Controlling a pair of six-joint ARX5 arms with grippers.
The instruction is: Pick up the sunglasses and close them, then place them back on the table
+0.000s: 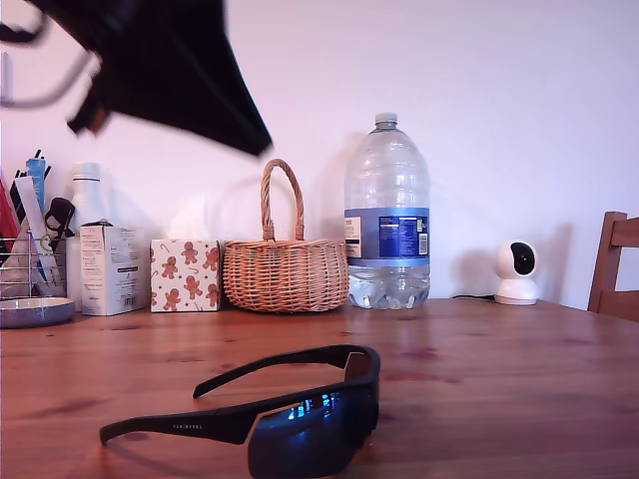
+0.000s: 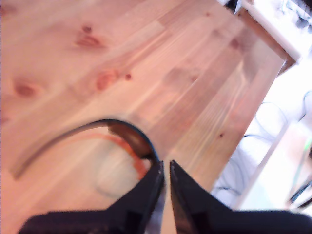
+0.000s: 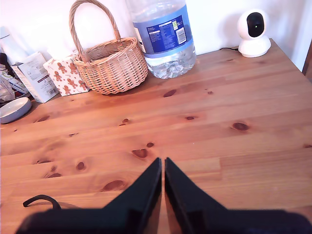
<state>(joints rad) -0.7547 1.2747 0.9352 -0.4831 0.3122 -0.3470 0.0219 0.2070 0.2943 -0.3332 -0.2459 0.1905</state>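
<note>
The sunglasses (image 1: pixel 300 419) lie on the table (image 1: pixel 499 379) at the front of the exterior view, with both thin black arms spread open and the blue mirrored lens facing the camera. In the first wrist view their black frame (image 2: pixel 131 134) curves just ahead of my first gripper (image 2: pixel 165 165), which is shut and holds nothing. My second gripper (image 3: pixel 162 163) is also shut and empty above bare wood (image 3: pixel 219 146); one tip of a sunglasses arm (image 3: pixel 41 200) shows off to its side. A blurred dark arm (image 1: pixel 170 70) hangs high at the exterior view's left.
Along the back wall stand a wire rack of utensils (image 1: pixel 30 249), a white carton (image 1: pixel 110 267), a gingerbread-print box (image 1: pixel 185 274), a wicker basket (image 1: pixel 285 269), a large water bottle (image 1: pixel 386 215) and a white camera (image 1: pixel 516 271). A wooden chair (image 1: pixel 614 264) is at the exterior view's right.
</note>
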